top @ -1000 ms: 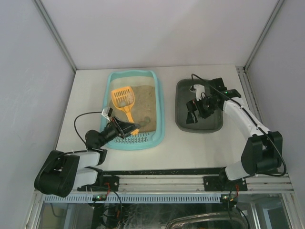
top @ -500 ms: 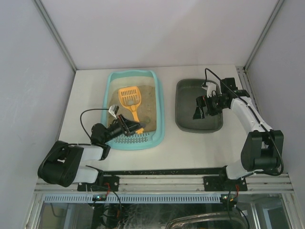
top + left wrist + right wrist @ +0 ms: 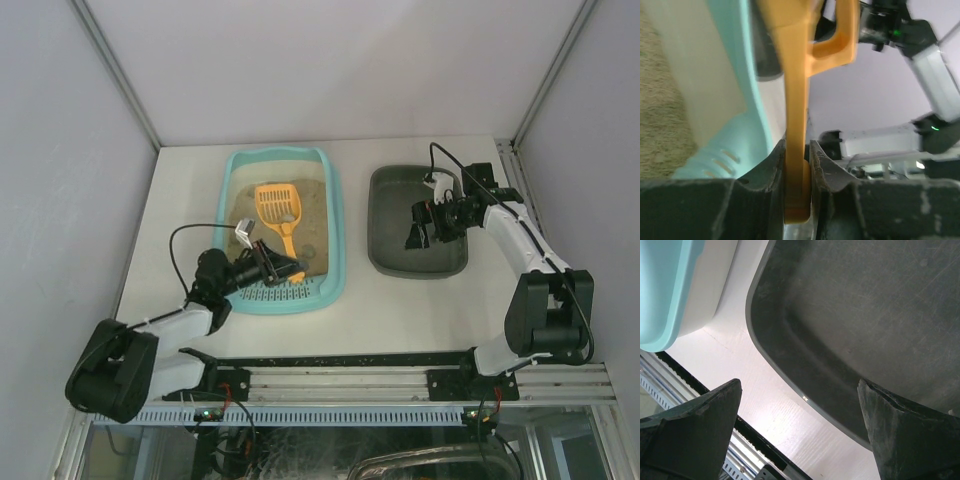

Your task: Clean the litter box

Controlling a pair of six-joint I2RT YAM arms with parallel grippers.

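The litter box [image 3: 338, 225] sits on the worktop [image 3: 180, 200] at about ten o'clock from its middle, with tan sand [image 3: 312, 200] inside and its slotted grate [image 3: 282, 295] at the six o'clock end. The dark grey tray [image 3: 372, 225] lies apart from it at two o'clock.

The left claw [image 3: 275, 268] is clamped on the tail end of the orange litter scoop [image 3: 276, 205]. The left wrist view shows the handle pinched edge-on between the pads, close to its tip. The scoop head reaches toward twelve o'clock over the sand. The right claw [image 3: 415, 230] hangs over the grey tray with its jaws spread wide and nothing between them.

The main risk is that grip. With so little handle inside the pads, the scoop could pivot or slip out when the head digs in and the sand pushes back. A steep or fast stroke could also fling sand over the turquoise rim onto the worktop, or shove the whole box toward twelve o'clock.

A small dark spot at about five o'clock from the scoop head may be a clump, though it is too small to be sure. Any carry to the grey tray crosses bare worktop, where a tilted head would spill.
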